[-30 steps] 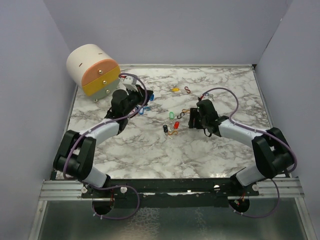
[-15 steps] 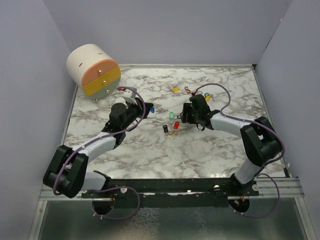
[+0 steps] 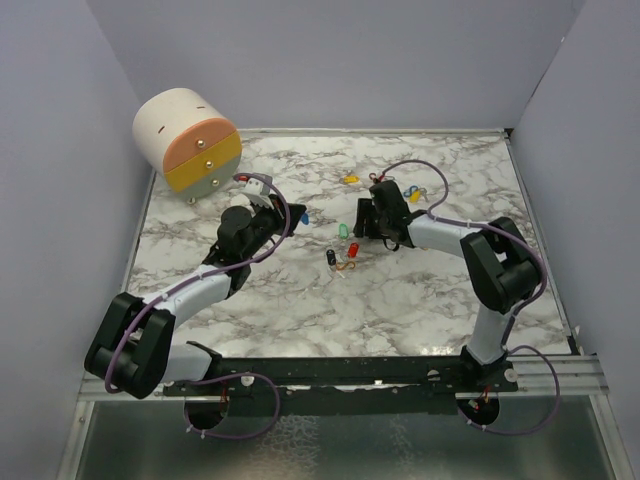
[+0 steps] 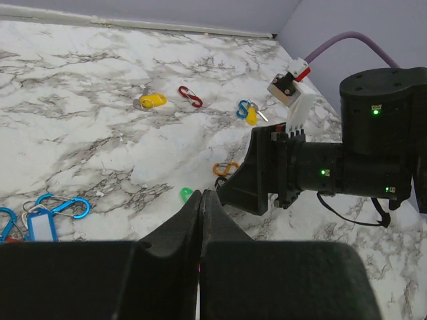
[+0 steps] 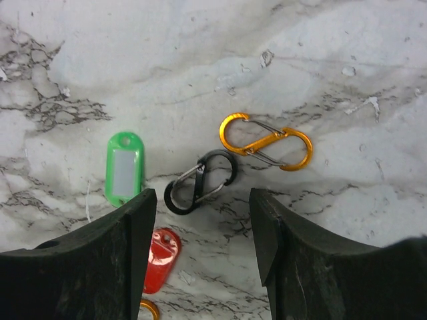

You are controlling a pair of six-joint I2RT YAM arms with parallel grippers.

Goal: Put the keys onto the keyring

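Note:
My right gripper (image 3: 362,226) (image 5: 202,208) is open, low over the table. Between and just beyond its fingertips lies a black S-clip (image 5: 200,181). A green key (image 5: 124,168) (image 3: 343,230) lies left of it, a red key (image 5: 160,259) (image 3: 353,249) by the left finger, and an orange S-clip (image 5: 267,141) beyond. My left gripper (image 3: 286,213) (image 4: 200,195) is shut, with nothing seen in it. It points at the green key (image 4: 185,194) and the right gripper. A blue key (image 4: 40,225) (image 3: 303,216) on blue clips lies at its left. A black key (image 3: 331,257) lies near the red one.
A yellow key (image 4: 152,101) (image 3: 349,179) and a red S-clip (image 4: 190,97) lie farther back. Another yellow key on a blue clip (image 4: 248,112) (image 3: 413,192) lies behind the right arm. A round cream and orange drawer box (image 3: 188,140) stands at the back left corner.
My right gripper has moved left and toward the back, over the green key and black clip. My left gripper has drawn back a little from the blue key.

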